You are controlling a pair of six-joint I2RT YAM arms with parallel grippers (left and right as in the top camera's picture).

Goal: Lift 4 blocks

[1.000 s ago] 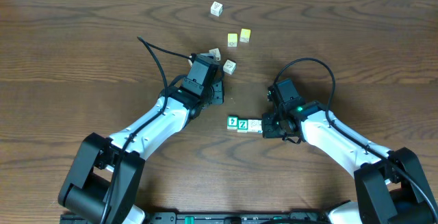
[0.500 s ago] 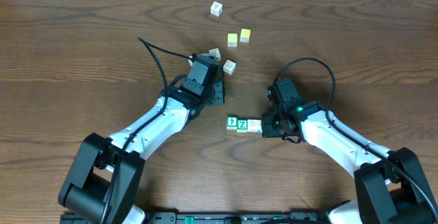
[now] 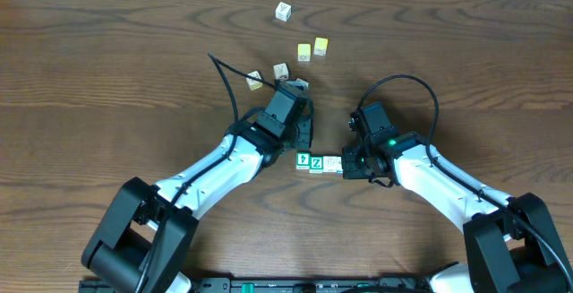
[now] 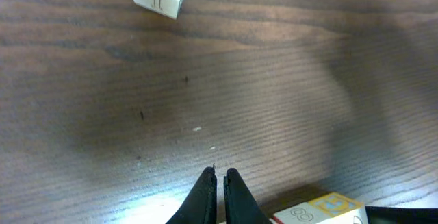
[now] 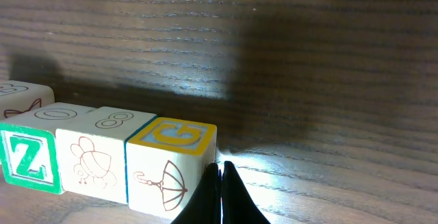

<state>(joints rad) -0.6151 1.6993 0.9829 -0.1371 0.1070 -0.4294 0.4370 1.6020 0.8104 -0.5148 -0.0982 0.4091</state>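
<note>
Blocks (image 5: 89, 159) cut off at left edge, right end effector (image 5: 220, 172) alongside

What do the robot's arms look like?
They match. The left arm and right arm have white tubes with chunky black joints. A black cable loops off each. The right one has a tiny green light. The left gripper and right gripper have thin, pointy black fingers.

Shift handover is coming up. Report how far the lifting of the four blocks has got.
Done: the blocks sit lined up in one touching row. In hand: the right end effector, shut, is at one end of the row. The left end effector, shut, is near the other end, contact unclear. Left: the lift itself, as the row rests on the table.
</note>
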